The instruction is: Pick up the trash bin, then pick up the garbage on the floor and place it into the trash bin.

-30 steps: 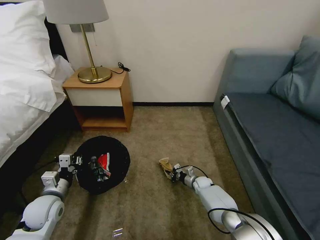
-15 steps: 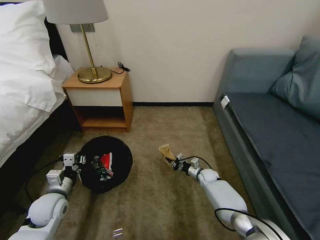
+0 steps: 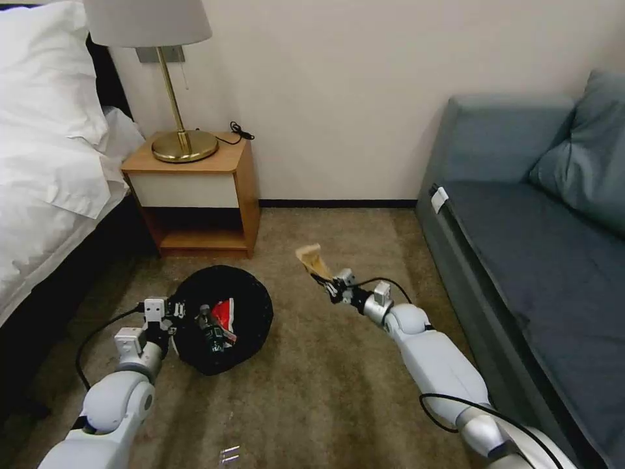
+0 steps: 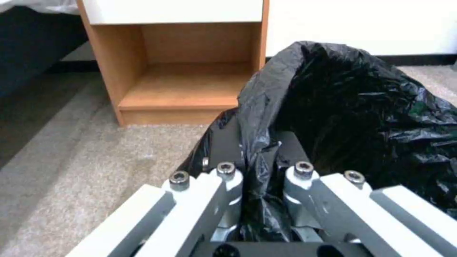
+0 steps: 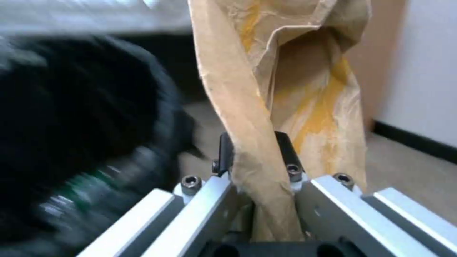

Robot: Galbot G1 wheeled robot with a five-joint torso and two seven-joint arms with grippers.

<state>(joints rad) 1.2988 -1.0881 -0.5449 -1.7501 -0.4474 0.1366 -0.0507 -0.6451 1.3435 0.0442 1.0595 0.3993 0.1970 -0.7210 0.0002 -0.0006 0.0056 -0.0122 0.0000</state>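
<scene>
The brown paper [image 3: 311, 259] looks very light and floppy, so it would bend and could slip. A good place to grip it is its twisted, bunched end, and that is where the right end effector [image 3: 331, 286] has it. Its two fingers are pressed together on that scrunched end, and the rest of the paper sticks up past the fingertips, off the carpet [image 3: 325, 391].

The trash bin [image 3: 224, 319] is off to the side of the right end effector, a little lower, well apart from the paper. The left end effector [image 3: 170, 311] is pinching the bin's rim, with the soft black bag [image 4: 342, 117] squeezed between its fingers. That bag is thin and crinkly, so it might slide. Inside the bin lie a red-and-white wrapper [image 3: 224, 314] and a small bottle [image 3: 211, 329].
</scene>
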